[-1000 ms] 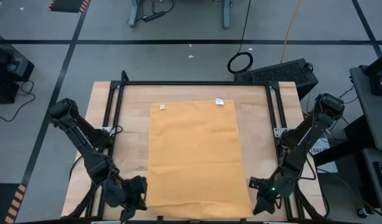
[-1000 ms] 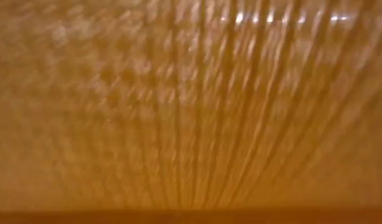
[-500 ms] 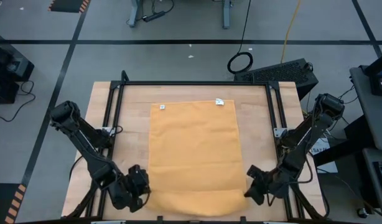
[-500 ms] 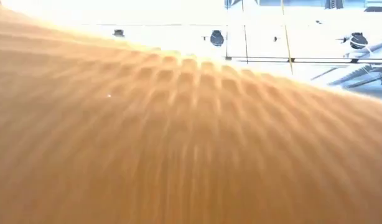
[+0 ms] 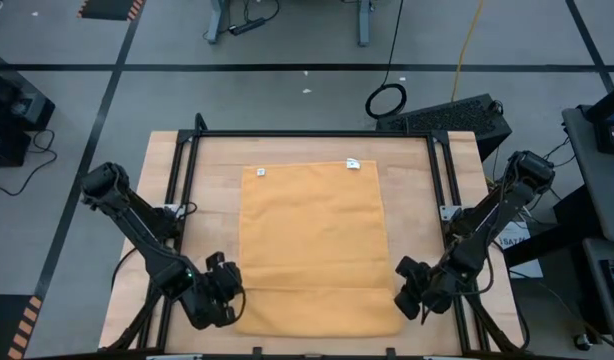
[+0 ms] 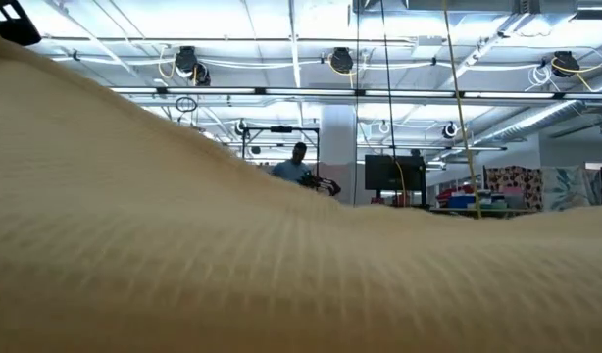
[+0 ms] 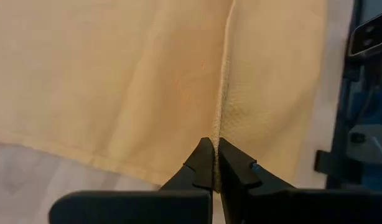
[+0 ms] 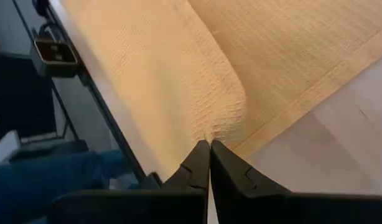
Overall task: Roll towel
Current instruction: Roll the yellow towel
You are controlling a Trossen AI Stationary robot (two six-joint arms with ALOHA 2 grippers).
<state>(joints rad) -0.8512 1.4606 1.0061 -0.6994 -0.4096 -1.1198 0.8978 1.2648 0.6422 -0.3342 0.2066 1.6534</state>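
Seen from overhead, a mustard-yellow towel [image 5: 312, 245] is lying flat in the centre of a pale wooden table [image 5: 207, 200], inside a black metal frame [image 5: 312, 134] that borders the tabletop. The towel's bottom strip is folded over onto itself, forming a crease running across the lower part of the frame. At the lower left of the overhead frame, the left gripper [image 5: 227, 292] is sitting at the towel's lower left corner; at the lower right, the right gripper [image 5: 402, 292] is sitting at the lower right corner. In the left wrist view, the left gripper's [image 7: 214, 152] two dark fingers are pressed tightly together, pinching the folded edge of the cloth at the crease. In the right wrist view, the right gripper [image 8: 206, 155] is likewise clamped closed, its tips nipping the rounded fold of the towel [image 8: 203, 93] where it is curling over. In the table-level view, the cloth [image 6: 281, 275] is filling the lower frame, rising toward the upper left, with a person [image 6: 297, 165] far off in the room behind.
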